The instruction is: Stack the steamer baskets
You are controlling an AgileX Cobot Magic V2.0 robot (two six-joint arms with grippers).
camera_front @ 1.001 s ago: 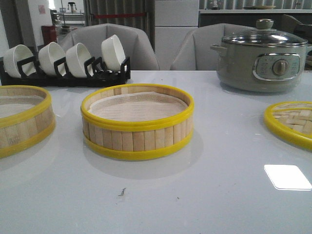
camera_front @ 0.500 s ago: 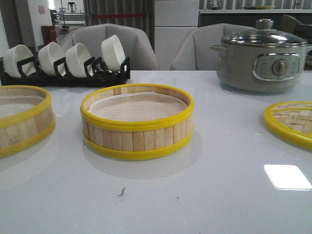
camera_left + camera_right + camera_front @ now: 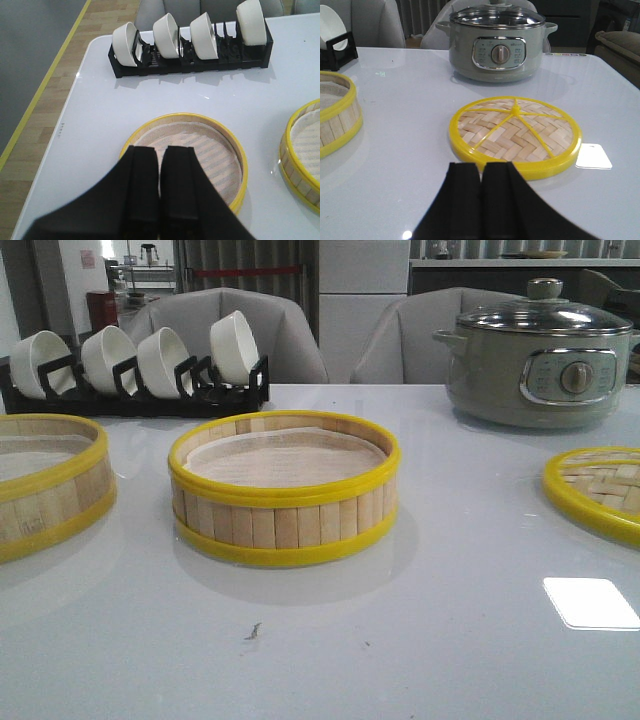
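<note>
Sitting apart on the white table [image 3: 420, 640], the two steamer baskets had not been stacked: one [image 3: 284, 490] stood at the centre of the front view, the other [image 3: 45, 485] was cut off at the left edge. The left gripper [image 3: 160, 200] hung above that left basket [image 3: 190, 155], fingers pressed together and holding nothing. The right gripper [image 3: 481, 200], likewise closed and empty, sat at the bottom of its frame, just below the woven lid [image 3: 515, 135]. Each basket looked light, stiff and open-topped, with a slatted bamboo base; pinching the slatted wall under the top yellow rim seemed the safest hold
</note>
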